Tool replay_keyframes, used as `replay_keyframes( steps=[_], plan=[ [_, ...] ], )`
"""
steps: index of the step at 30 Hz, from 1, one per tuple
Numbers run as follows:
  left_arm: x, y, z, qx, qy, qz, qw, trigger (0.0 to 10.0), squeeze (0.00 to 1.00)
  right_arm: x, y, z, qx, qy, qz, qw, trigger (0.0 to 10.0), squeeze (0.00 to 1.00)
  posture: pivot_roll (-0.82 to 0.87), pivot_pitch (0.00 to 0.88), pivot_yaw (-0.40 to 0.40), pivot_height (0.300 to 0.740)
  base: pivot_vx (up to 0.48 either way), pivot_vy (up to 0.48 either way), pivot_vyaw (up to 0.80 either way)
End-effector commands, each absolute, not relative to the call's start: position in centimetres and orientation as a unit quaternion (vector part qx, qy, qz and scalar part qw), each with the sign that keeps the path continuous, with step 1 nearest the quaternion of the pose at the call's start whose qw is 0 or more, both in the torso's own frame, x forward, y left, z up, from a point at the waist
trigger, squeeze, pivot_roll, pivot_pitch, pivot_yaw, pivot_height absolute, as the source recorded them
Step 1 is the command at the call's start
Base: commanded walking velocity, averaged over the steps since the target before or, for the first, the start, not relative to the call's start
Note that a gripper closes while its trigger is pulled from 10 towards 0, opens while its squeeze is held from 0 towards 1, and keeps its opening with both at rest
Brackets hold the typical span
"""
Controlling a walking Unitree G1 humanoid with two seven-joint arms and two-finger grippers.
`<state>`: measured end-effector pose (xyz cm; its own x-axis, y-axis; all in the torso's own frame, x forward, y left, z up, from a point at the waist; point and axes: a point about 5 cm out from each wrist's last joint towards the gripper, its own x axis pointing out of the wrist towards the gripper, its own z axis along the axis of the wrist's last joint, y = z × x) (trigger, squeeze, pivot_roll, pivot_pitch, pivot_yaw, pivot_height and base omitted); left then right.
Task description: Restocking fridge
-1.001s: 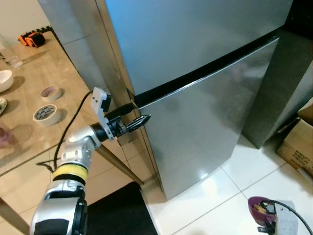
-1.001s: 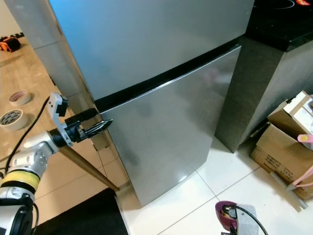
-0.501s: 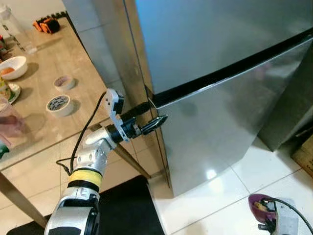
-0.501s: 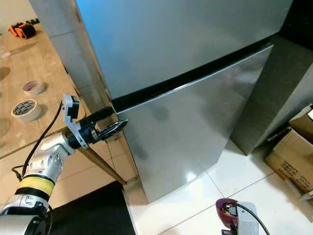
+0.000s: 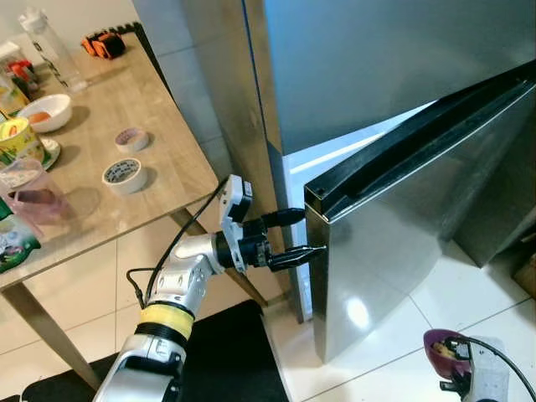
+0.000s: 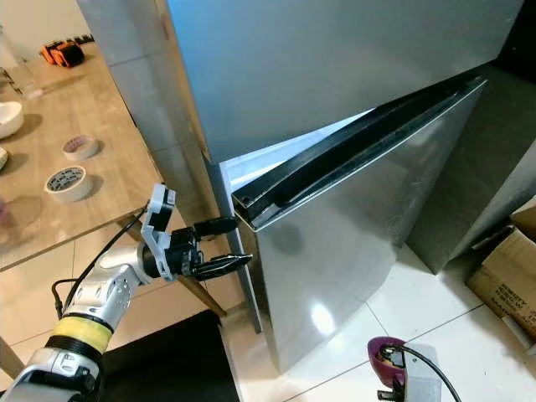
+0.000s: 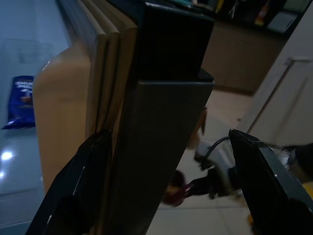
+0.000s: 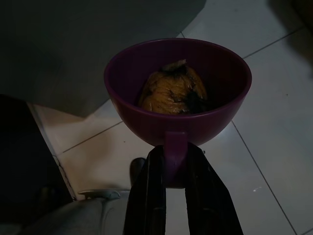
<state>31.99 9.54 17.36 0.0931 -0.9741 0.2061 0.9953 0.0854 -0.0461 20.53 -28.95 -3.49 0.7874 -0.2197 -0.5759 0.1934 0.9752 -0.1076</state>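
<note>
While our left gripper [image 5: 295,234] sits spread around the fridge door [image 5: 394,226] edge, our right gripper [image 8: 168,193] pinches a purple bowl [image 8: 178,90].

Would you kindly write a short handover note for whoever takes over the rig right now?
Left gripper: open, its fingers either side of the lower fridge door edge.
Right gripper: shut on the purple bowl handle; the bowl holds an orange-brown food item, low over the floor tiles.
Done: the lower door stands partly open, lit interior showing.
Left: open it wider, then place the bowl inside.
</note>
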Motion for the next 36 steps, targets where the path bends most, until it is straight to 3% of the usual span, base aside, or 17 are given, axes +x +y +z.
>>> replay_keyframes(
  steps=[1,2,3,6,8,10,14,15,17,21,24,27,33,36],
  plan=[
    [31.1,7.9,16.8,-0.095,-0.041,-0.696,0.711,10.0,0.00,19.9,-28.9,-3.9,-0.012,0.311,-0.117,0.943,10.0,0.00,-0.19,0.198,0.122,0.740,0.000,0.000,0.00],
    [29.4,6.4,16.8,-0.118,-0.039,-0.727,0.675,10.0,0.00,19.9,-28.9,-3.9,-0.012,0.311,-0.119,0.943,10.0,0.00,-0.19,0.195,0.122,0.740,0.000,0.000,0.00],
    [29.4,6.4,16.8,-0.118,-0.039,-0.727,0.675,10.0,0.00,19.9,-28.9,-3.9,-0.012,0.311,-0.119,0.943,10.0,0.00,-0.19,0.195,0.122,0.740,0.000,0.000,0.00],
    [26.5,4.7,16.5,-0.139,-0.024,-0.776,0.615,10.0,0.00,20.1,-29.0,-3.8,-0.011,0.310,-0.120,0.943,10.0,0.00,-0.19,0.193,0.119,0.740,0.000,0.000,0.00],
    [25.6,4.6,16.0,-0.147,-0.012,-0.783,0.604,10.0,0.00,20.2,-28.9,-3.7,-0.011,0.309,-0.120,0.943,10.0,0.00,-0.19,0.192,0.119,0.740,0.000,0.000,0.00],
    [25.7,4.9,15.4,-0.147,-0.002,-0.775,0.614,10.0,0.00,20.3,-28.9,-3.7,-0.011,0.309,-0.120,0.943,10.0,0.00,-0.19,0.189,0.118,0.740,0.000,0.000,0.00],
    [27.3,7.5,12.1,-0.136,0.041,-0.691,0.709,10.0,0.00,20.2,-28.9,-3.8,-0.012,0.312,-0.122,0.942,10.0,0.00,-0.18,0.184,0.121,0.740,0.000,0.000,0.00],
    [27.3,7.5,12.1,-0.136,0.041,-0.691,0.709,10.0,0.00,20.2,-28.9,-3.8,-0.012,0.312,-0.122,0.942,10.0,0.00,-0.18,0.184,0.121,0.740,0.000,0.000,0.00],
    [27.4,9.0,10.2,-0.140,0.073,-0.647,0.746,10.0,0.00,20.0,-29.0,-3.9,-0.013,0.315,-0.127,0.940,10.0,0.00,-0.18,0.182,0.120,0.740,0.000,0.000,0.00],
    [26.5,13.5,4.5,-0.164,0.163,-0.503,0.833,10.0,0.00,19.7,-29.3,-3.9,-0.014,0.319,-0.140,0.937,10.0,0.00,-0.17,0.178,0.119,0.740,0.000,0.000,0.00],
    [26.3,13.9,4.0,-0.163,0.172,-0.488,0.840,10.0,0.00,19.7,-29.4,-3.9,-0.015,0.319,-0.141,0.937,10.0,0.00,-0.17,0.178,0.119,0.740,0.000,0.000,0.00],
    [25.4,16.2,0.9,-0.163,0.220,-0.392,0.878,10.0,0.00,19.4,-29.8,-4.0,-0.009,0.323,-0.162,0.933,10.0,0.00,-0.17,0.169,0.118,0.740,0.000,0.000,0.00],
    [24.5,17.6,-1.0,-0.159,0.253,-0.323,0.898,10.0,0.00,18.8,-30.3,-4.2,0.001,0.330,-0.187,0.925,10.0,0.00,-0.17,0.157,0.115,0.740,0.000,0.000,0.00],
    [23.8,18.8,-2.4,-0.171,0.272,-0.250,0.914,10.0,0.00,17.7,-31.0,-4.5,0.020,0.335,-0.221,0.916,10.0,0.00,-0.18,0.142,0.111,0.740,0.000,0.000,0.00]
  ],
)
